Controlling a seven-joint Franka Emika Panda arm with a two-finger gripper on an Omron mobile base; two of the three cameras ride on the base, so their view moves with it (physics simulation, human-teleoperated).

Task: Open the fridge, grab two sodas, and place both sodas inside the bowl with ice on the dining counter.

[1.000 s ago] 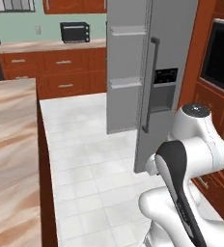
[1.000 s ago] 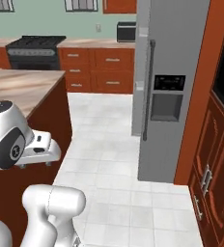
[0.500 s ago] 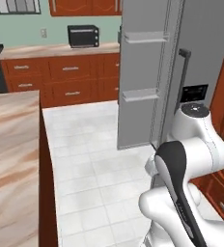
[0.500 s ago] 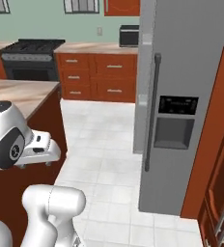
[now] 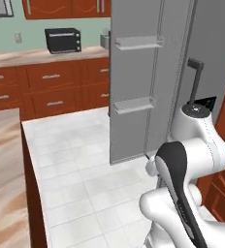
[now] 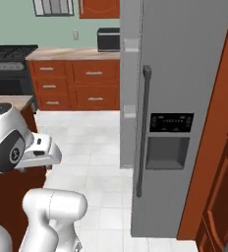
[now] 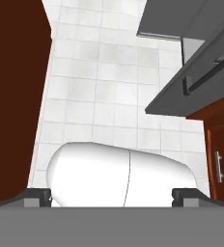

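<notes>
While my claw point(image 7: 112, 195) points at the floor, its fingers sit wide apart, holding nothing.
One fridge point(image 6: 185, 98) door stands open, its shelves point(image 5: 138, 43) bare.

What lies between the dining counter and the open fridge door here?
Bare white tiled floor separates the dining counter from the fridge door, seen in the left base view.
</notes>
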